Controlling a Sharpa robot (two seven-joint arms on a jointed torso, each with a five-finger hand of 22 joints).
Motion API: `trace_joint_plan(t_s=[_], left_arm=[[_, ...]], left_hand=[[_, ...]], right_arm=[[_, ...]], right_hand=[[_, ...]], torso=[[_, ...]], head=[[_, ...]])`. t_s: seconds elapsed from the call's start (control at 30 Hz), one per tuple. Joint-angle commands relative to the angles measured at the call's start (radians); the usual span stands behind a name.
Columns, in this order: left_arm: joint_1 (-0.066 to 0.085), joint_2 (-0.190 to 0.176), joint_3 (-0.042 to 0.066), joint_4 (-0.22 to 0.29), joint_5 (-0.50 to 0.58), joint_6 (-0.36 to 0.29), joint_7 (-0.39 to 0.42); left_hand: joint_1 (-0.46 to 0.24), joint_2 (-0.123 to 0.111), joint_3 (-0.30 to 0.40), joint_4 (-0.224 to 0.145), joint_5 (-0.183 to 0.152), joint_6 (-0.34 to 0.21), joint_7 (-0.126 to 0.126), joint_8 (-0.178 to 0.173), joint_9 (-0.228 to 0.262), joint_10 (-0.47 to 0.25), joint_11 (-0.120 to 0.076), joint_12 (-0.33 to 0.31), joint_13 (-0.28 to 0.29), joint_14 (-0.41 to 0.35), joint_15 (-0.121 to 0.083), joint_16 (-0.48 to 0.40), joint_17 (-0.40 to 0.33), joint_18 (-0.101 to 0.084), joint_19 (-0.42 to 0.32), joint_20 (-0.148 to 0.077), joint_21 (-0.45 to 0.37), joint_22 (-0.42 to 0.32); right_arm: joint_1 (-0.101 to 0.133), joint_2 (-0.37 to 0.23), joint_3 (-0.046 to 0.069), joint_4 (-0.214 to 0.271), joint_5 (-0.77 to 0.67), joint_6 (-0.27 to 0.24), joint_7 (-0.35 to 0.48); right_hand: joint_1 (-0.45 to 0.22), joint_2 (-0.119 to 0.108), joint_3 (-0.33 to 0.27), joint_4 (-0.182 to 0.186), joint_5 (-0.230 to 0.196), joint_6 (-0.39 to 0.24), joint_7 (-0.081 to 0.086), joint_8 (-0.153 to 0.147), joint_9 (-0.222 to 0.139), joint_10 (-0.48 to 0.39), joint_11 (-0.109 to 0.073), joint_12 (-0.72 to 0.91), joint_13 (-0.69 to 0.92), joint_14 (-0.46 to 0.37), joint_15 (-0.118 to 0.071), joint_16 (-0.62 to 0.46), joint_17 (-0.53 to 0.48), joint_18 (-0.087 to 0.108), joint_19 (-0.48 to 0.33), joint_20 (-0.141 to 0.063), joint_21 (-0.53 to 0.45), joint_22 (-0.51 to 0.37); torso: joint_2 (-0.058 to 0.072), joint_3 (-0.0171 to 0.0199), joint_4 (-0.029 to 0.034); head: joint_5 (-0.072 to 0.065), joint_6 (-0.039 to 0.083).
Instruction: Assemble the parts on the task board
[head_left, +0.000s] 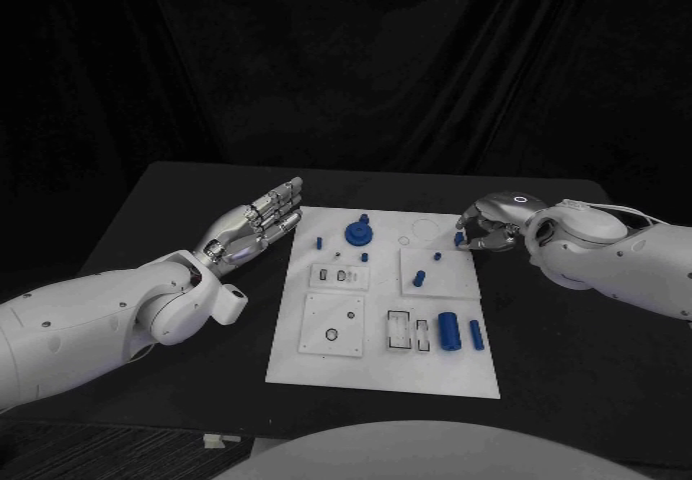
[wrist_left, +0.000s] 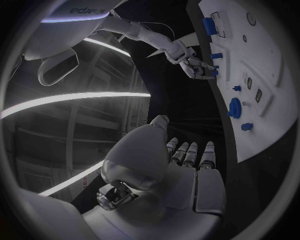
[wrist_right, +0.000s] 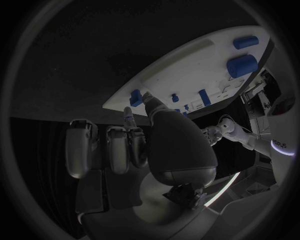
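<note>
The white task board (head_left: 329, 362) lies in the middle of the black table. Blue parts stand on it: a round knobbed piece (head_left: 356, 234), small pegs (head_left: 418, 278), and two cylinders (head_left: 449, 330) near its right edge. My right hand (head_left: 490, 225) is at the board's far right corner, where its thumb and a finger pinch a small blue part (wrist_right: 135, 97), also seen as the small blue part (head_left: 459, 238); its other fingers are curled. My left hand (head_left: 257, 228) lies just off the board's far left edge with its fingers stretched out straight and nothing in it.
Dark recessed slots (head_left: 404, 330) and round holes (head_left: 330, 334) mark the near half of the board. Bare black table (head_left: 577, 350) surrounds the board on all sides. From the left wrist view, the right hand (wrist_left: 197, 67) reaches over the board's far edge.
</note>
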Motion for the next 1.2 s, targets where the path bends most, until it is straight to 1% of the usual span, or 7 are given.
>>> trace_joint_plan(t_s=[0.03, 0.3, 0.6, 0.77, 0.87, 1.03, 1.2], left_arm=[[-0.001, 0.002, 0.001, 0.001, 0.001, 0.013, 0.016], [-0.002, 0.002, 0.001, 0.002, 0.001, 0.016, 0.013], [-0.002, 0.003, 0.001, 0.002, 0.001, 0.022, 0.009], [-0.002, 0.003, 0.001, 0.002, 0.001, 0.023, 0.008], [-0.002, 0.003, 0.001, 0.002, 0.001, 0.024, 0.007], [-0.002, 0.003, 0.001, 0.002, 0.001, 0.026, 0.005], [-0.003, 0.003, 0.001, 0.002, 0.001, 0.028, 0.004]], left_hand=[[-0.012, 0.001, 0.007, 0.001, 0.005, -0.005, -0.001, 0.003, -0.001, 0.000, 0.008, -0.007, -0.001, 0.000, 0.008, -0.004, -0.001, 0.018, 0.001, 0.007, -0.006, -0.002], [-0.012, 0.001, 0.007, 0.000, 0.005, 0.000, 0.001, 0.004, 0.000, 0.000, 0.008, -0.007, -0.001, 0.000, 0.008, -0.004, -0.001, 0.018, 0.001, 0.007, -0.006, -0.002], [-0.012, 0.001, 0.007, 0.000, 0.005, 0.000, 0.001, 0.004, 0.000, 0.000, 0.008, -0.007, -0.001, 0.000, 0.008, -0.004, -0.001, 0.018, 0.001, 0.007, -0.006, -0.002], [-0.013, 0.002, 0.008, 0.000, 0.005, 0.002, 0.002, 0.005, 0.001, 0.000, 0.008, -0.007, -0.001, 0.000, 0.009, -0.004, -0.001, 0.018, 0.001, 0.007, -0.006, -0.002], [-0.013, 0.002, 0.008, 0.000, 0.006, 0.001, 0.002, 0.004, 0.000, 0.000, 0.008, -0.007, -0.001, 0.000, 0.009, -0.004, -0.001, 0.018, 0.001, 0.007, -0.006, -0.002], [-0.012, 0.002, 0.008, 0.000, 0.006, 0.002, 0.002, 0.005, 0.001, 0.000, 0.008, -0.007, -0.001, 0.000, 0.009, -0.004, -0.001, 0.018, 0.001, 0.008, -0.006, -0.002], [-0.012, 0.002, 0.008, 0.000, 0.006, 0.002, 0.002, 0.005, 0.001, 0.000, 0.008, -0.007, -0.001, 0.000, 0.009, -0.004, -0.001, 0.018, 0.001, 0.008, -0.006, -0.002]], right_arm=[[-0.005, 0.003, 0.000, -0.006, -0.003, 0.002, 0.003], [-0.008, 0.011, 0.001, -0.015, -0.003, 0.004, 0.004], [-0.011, 0.021, 0.001, -0.024, -0.003, 0.007, 0.004], [-0.014, 0.028, 0.001, -0.031, -0.003, 0.010, 0.001], [-0.015, 0.031, 0.001, -0.035, -0.003, 0.009, 0.000], [-0.017, 0.036, 0.001, -0.040, -0.003, 0.003, -0.004], [-0.018, 0.037, 0.001, -0.040, -0.003, -0.006, -0.006]], right_hand=[[0.010, 0.003, -0.006, -0.001, 0.004, 0.008, 0.002, 0.006, 0.002, 0.106, 0.007, 0.003, 0.263, 0.102, 0.000, 0.003, 0.263, 0.008, 0.006, -0.003, -0.005, 0.211], [0.016, 0.005, -0.005, -0.003, 0.012, 0.018, 0.002, 0.011, 0.006, 0.106, 0.007, 0.003, 0.263, 0.102, 0.000, 0.003, 0.263, 0.008, 0.004, -0.003, -0.008, 0.210], [0.021, 0.007, -0.005, -0.006, 0.017, 0.025, 0.001, 0.014, 0.009, 0.106, 0.006, 0.003, 0.263, 0.102, 0.000, 0.003, 0.263, 0.009, 0.002, -0.003, -0.012, 0.209], [0.025, 0.009, -0.004, -0.008, 0.021, 0.033, 0.000, 0.018, 0.012, 0.106, 0.006, 0.003, 0.263, 0.102, -0.001, 0.003, 0.263, 0.010, 0.001, -0.003, -0.014, 0.208], [0.031, 0.011, -0.003, -0.011, 0.028, 0.047, -0.001, 0.025, 0.017, 0.106, 0.005, 0.003, 0.263, 0.102, -0.001, 0.003, 0.263, 0.010, 0.001, -0.003, -0.015, 0.208], [0.045, 0.017, 0.002, -0.018, 0.052, 0.073, -0.002, 0.036, 0.027, 0.106, 0.003, 0.003, 0.263, 0.102, -0.003, 0.003, 0.263, 0.010, 0.000, -0.005, -0.018, 0.208], [0.054, 0.020, 0.005, -0.024, 0.059, 0.086, -0.004, 0.042, 0.034, 0.106, 0.002, 0.003, 0.263, 0.102, -0.003, 0.003, 0.263, 0.010, 0.001, -0.005, -0.018, 0.208]], torso=[[-0.001, -0.0002, 0.0001], [0.000, 0.0002, 0.0001], [0.000, -0.0008, 0.0000], [-0.001, -0.0002, 0.0002], [-0.001, 0.0000, -0.0008], [-0.001, 0.0001, -0.0001], [0.000, -0.0002, -0.0009]], head=[[-0.002, -0.001], [0.001, 0.004], [0.004, -0.002], [0.005, -0.004], [0.005, -0.005], [0.004, -0.005], [0.004, -0.006]])
